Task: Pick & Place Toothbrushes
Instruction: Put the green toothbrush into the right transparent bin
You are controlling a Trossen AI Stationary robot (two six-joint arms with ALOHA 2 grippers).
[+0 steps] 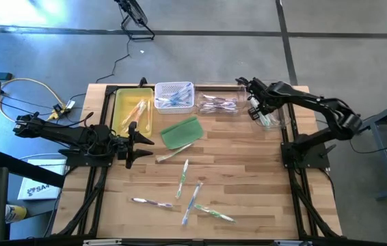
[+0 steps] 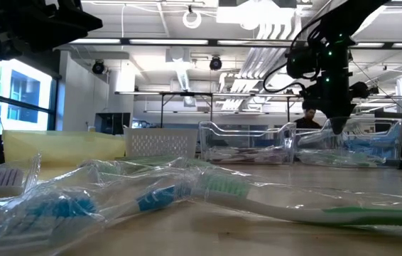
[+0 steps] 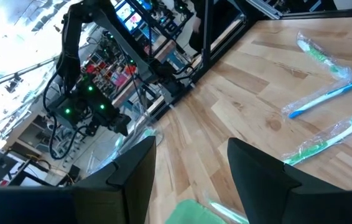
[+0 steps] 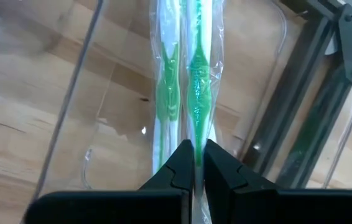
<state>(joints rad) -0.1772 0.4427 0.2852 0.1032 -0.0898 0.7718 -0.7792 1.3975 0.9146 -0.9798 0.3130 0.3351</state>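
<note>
Loose toothbrushes (image 1: 188, 195): about five are being left lying at 6 o'clock.
Right gripper (image 4: 193, 163): one green toothbrush (image 4: 196, 93) is being pinched at 2 o'clock.
Left gripper (image 1: 141, 142): fingers are being held apart, at 9 o'clock.

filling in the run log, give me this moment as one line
right claw: shut on green toothbrush, over clear bin | left claw: open, empty, beside green pad | loose toothbrushes: on table

Counted from above: five loose toothbrushes (image 1: 192, 198) on bare wood, toward 6 o'clock. Four containers along 12 o'clock: one yellow tray (image 1: 122, 109), one white basket (image 1: 174, 88), two clear bins (image 1: 219, 96). One green pad (image 1: 180, 131). Two arms.
</note>
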